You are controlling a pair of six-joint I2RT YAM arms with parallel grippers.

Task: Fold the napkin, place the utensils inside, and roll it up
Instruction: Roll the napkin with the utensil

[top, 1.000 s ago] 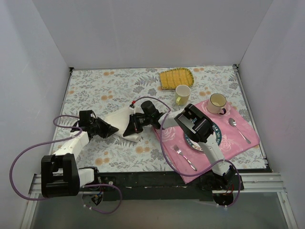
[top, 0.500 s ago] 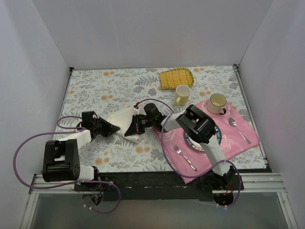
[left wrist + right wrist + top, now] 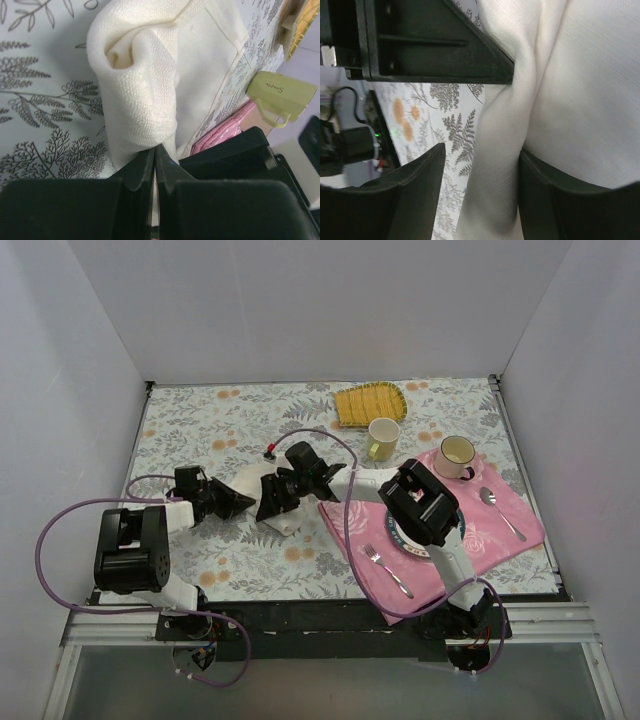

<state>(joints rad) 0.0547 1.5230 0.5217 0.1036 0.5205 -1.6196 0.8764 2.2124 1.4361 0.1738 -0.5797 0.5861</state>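
Right end effector (image 3: 268,502) opened on napkin (image 3: 150,100)

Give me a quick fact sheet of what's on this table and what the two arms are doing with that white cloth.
surface: table with a leaf-and-flower print
cloth: napkin, cream-white, bunched into folds, left of the pink placemat
left end effector: closed on a napkin fold
right end effector: fingers on either side of a raised napkin ridge
on the placemat: silver fork, silver spoon, cream mug
farther back: yellow-green mug, yellow ribbed mat
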